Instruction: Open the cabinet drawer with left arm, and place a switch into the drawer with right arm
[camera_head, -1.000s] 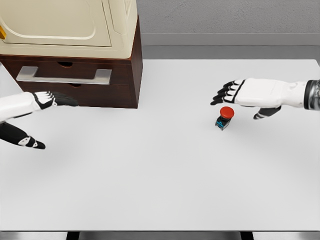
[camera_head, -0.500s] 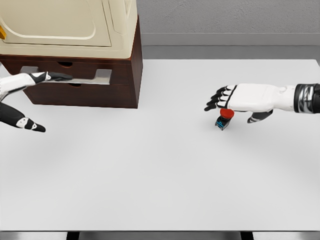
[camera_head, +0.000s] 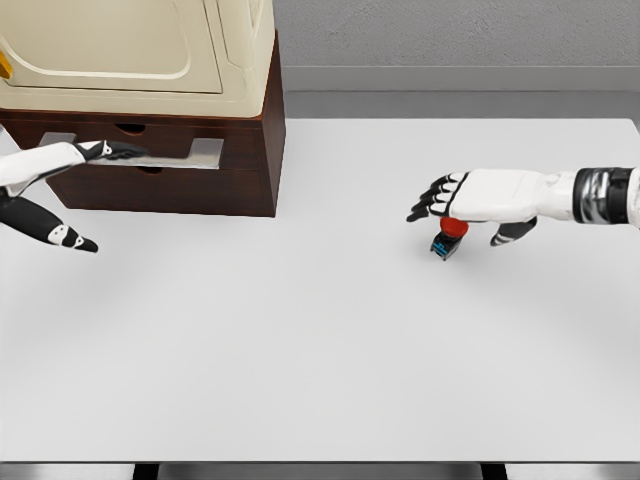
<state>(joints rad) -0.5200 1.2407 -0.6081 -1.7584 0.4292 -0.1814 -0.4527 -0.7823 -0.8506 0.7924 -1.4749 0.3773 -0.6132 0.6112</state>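
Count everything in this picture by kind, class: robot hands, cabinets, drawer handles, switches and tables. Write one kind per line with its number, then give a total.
Robot hands: 2, the left hand and the right hand
Cabinets: 1, the cabinet
Drawer handles: 1, the handle
Switches: 1, the switch
Tables: 1, the table
Total: 6

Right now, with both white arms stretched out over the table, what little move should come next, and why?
Probably the left robot hand should curl its fingers around the silver bar handle of the dark brown wooden drawer and pull. Its fingertips lie on that handle, yet the drawer looks shut. The right robot hand hovers open above the red-capped switch, which has nowhere to go until then.
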